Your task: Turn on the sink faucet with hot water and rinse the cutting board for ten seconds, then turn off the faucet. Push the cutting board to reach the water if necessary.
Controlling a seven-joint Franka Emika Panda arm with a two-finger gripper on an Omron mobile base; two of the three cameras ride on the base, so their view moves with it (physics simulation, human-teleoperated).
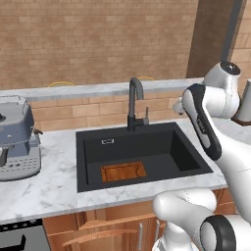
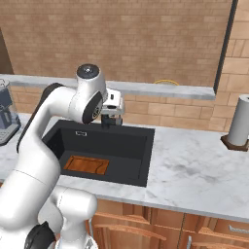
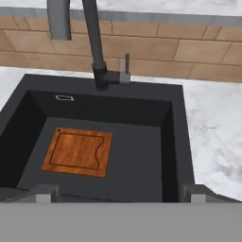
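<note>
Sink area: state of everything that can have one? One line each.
faucet: off, no stream from the spout
lever: upright beside the faucet base
sink: no water seen, holds only the board
board: flat on the sink floor, left side, apart from the walls
gripper: open, nothing between the fingers, above the sink's near edge

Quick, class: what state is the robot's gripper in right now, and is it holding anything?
Gripper: open, jaws spread wide, holding nothing, above the sink.
</note>
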